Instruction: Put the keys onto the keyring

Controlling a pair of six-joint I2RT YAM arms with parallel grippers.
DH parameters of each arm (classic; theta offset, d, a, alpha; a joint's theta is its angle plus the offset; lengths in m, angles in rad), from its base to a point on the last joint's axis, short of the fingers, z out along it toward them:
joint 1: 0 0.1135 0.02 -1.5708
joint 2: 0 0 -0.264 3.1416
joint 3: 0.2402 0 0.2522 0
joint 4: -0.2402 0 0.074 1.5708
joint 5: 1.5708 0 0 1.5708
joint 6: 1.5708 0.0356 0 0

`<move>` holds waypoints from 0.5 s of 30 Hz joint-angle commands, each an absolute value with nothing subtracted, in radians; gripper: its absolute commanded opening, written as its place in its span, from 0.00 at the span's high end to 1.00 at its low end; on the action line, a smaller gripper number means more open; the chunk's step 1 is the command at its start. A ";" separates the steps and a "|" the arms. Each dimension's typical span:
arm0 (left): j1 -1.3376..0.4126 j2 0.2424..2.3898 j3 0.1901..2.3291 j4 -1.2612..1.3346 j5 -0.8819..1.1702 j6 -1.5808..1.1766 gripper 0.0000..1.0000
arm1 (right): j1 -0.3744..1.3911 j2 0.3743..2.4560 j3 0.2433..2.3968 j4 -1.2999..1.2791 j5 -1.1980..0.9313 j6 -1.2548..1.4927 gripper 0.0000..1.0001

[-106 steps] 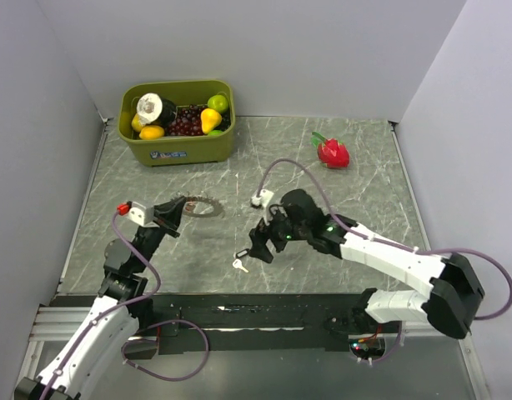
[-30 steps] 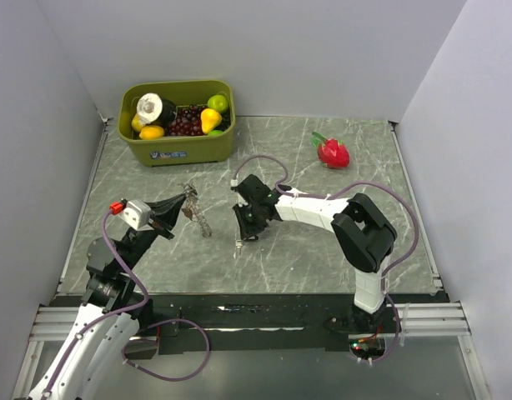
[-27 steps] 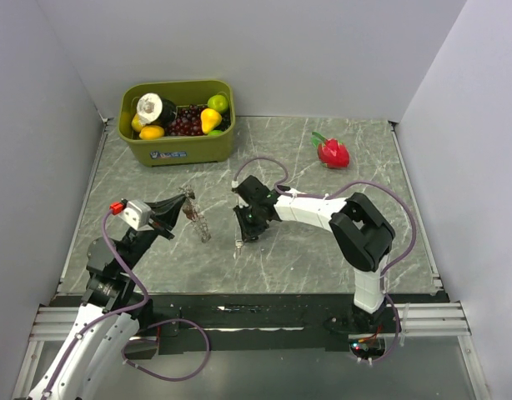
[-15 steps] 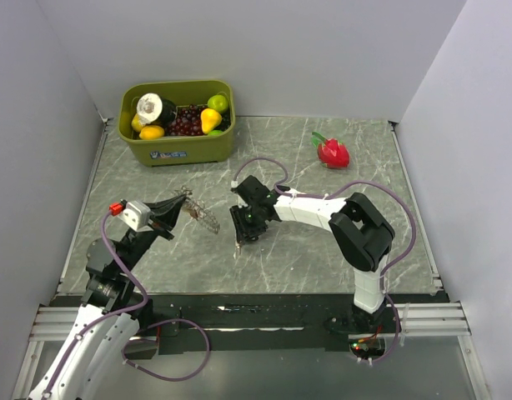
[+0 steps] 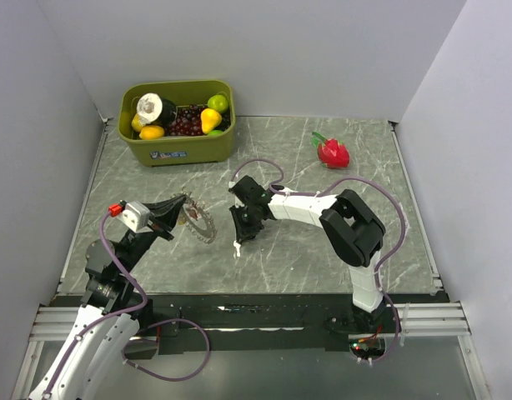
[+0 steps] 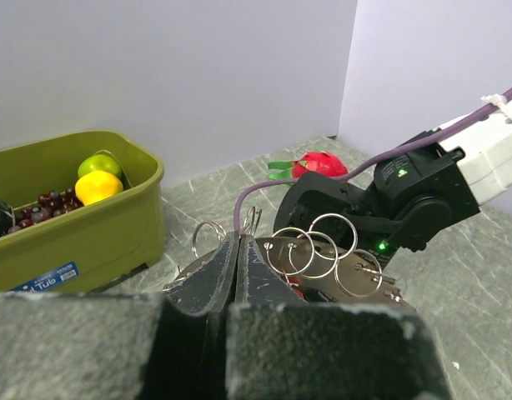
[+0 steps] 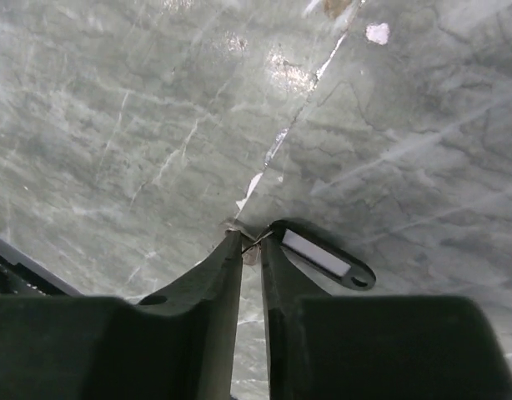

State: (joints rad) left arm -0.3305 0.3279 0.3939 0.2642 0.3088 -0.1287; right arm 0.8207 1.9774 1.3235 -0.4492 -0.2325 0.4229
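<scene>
The keyring (image 5: 202, 223) is a flat metal plate with several wire rings (image 6: 323, 250) along its edge, held off the table. My left gripper (image 5: 183, 207) is shut on it, the plate clamped between its fingertips (image 6: 238, 237). A red key head (image 6: 293, 288) shows on the plate. My right gripper (image 5: 238, 236) points down at the table just right of the keyring. In the right wrist view its jaws (image 7: 251, 240) pinch a small pale metal key (image 7: 253, 250), which has a black tag with a white label (image 7: 323, 257). The key tip (image 5: 237, 247) shows below the fingers.
A green bin (image 5: 177, 142) of toy fruit stands at the back left, also in the left wrist view (image 6: 114, 225). A red toy fruit (image 5: 333, 152) lies at the back right. Grey walls close the table on three sides.
The right arm came down to the key on the table, and its jaws closed on it. The keyring plate swung in the left gripper's hold.
</scene>
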 commanded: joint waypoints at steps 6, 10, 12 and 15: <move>-0.328 0.299 0.402 0.339 0.322 -0.144 0.99 | 0.825 1.974 1.353 -0.442 -0.193 0.433 1.00; -0.328 0.299 0.406 0.334 0.322 -0.143 0.99 | 0.825 1.927 1.319 -0.434 -0.173 0.404 1.00; -0.328 0.299 0.403 0.336 0.324 -0.143 0.99 | 0.821 1.890 1.289 -0.423 -0.163 0.381 1.00; -0.328 0.305 0.402 0.336 0.330 -0.144 0.99 | 0.816 1.823 1.237 -0.414 -0.159 0.331 1.00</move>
State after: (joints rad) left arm -0.3305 0.3130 0.3923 0.2638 0.3168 -0.1287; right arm 0.8204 1.9453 1.2900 -0.4221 -0.2058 0.3996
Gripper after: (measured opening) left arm 0.021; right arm 0.009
